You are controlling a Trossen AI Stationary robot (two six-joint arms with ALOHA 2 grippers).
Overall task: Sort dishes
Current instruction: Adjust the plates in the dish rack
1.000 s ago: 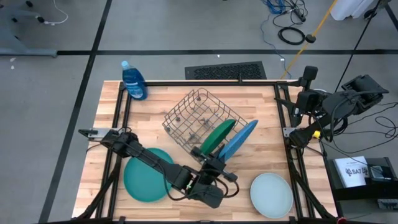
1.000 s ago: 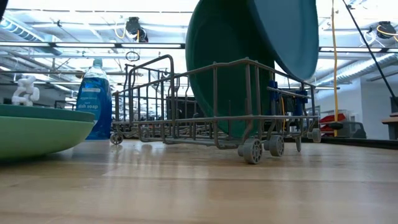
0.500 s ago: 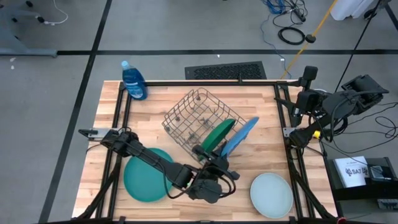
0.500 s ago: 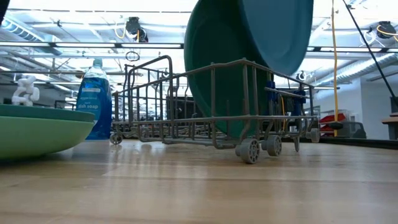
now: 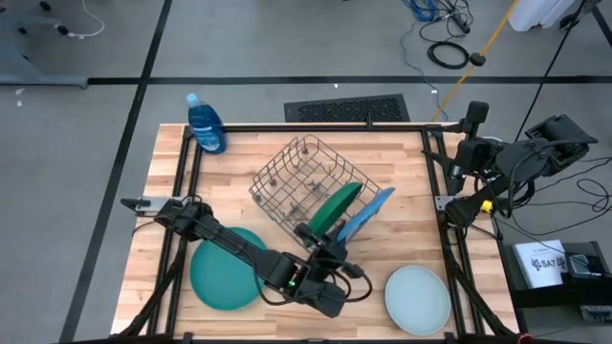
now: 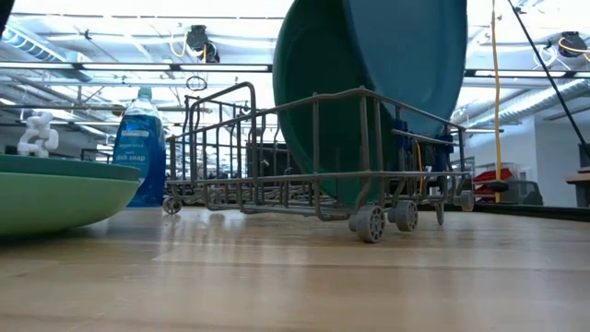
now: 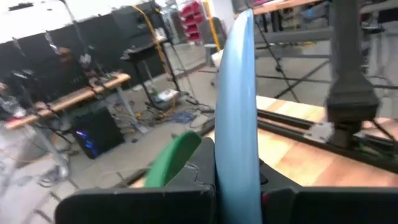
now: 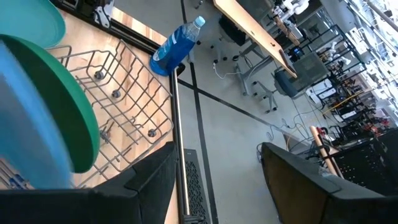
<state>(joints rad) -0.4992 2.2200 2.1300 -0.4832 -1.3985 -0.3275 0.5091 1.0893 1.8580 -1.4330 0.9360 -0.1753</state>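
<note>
Plate [image 5: 366, 216] | bright blue, smooth, on edge | left claw [image 5: 330, 250] clamps rim

One plate stands in the rack [image 5: 296, 177].

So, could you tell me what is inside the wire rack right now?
The wire rack holds a dark green plate standing on edge, with a blue plate beside it at the rim. The plates hide the rack floor beneath them.
</note>
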